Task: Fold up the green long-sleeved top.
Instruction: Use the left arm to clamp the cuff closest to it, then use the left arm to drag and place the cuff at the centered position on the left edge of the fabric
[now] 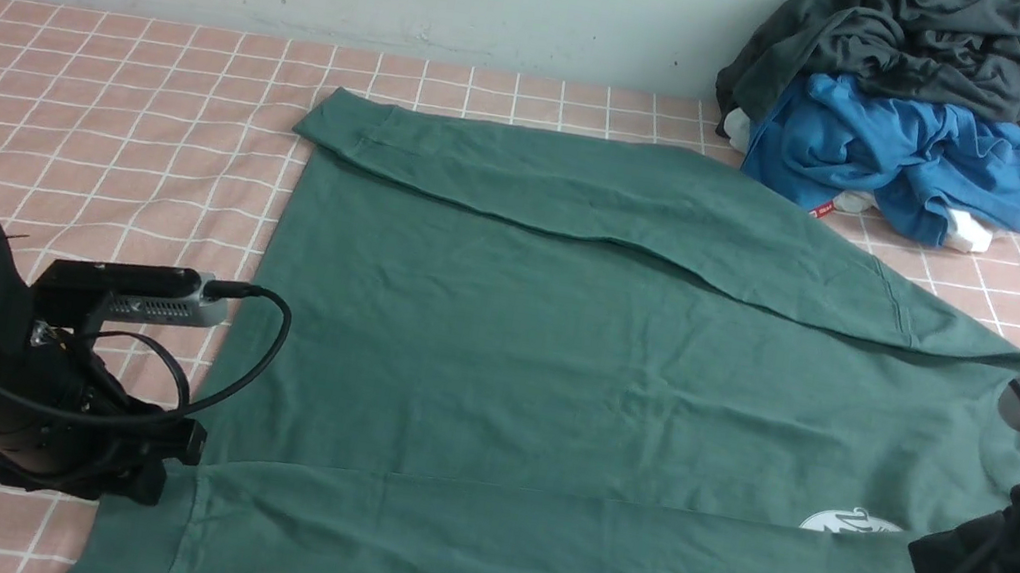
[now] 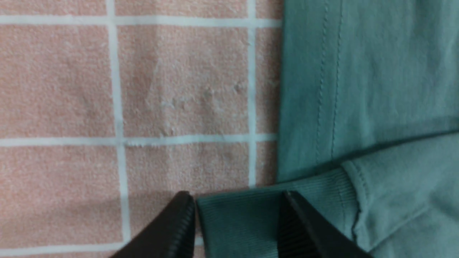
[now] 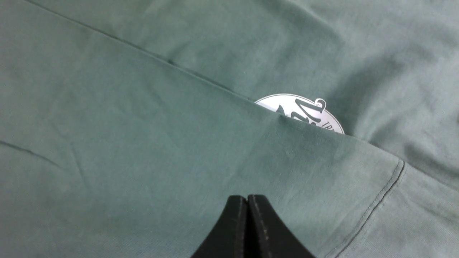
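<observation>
The green long-sleeved top is lying flat across the middle of the counter, reaching from near the far edge down to the near edge, with its hem pointing at the left edge. Both sleeves are already lying folded in: the far sleeve is crossing the body along the far side, and the near sleeve is crossing it along the near side. I judge the sleeve stage nearly done, with the body folds not yet made.

The left end effector is sitting toward the near left corner with its fingers apart, straddling the ribbed cuff beside the hem. The right end effector is hanging over the near sleeve toward the right edge, its fingers pressed together with no cloth showing between them.

The white logo is showing only partly, the sleeve covering the rest. In the front view both sets of fingertips are hiding behind the arms, the collar is sitting behind the right arm, and the top's near edge is running out of frame. A dark garment and a blue garment are lying heaped in the far right corner.
</observation>
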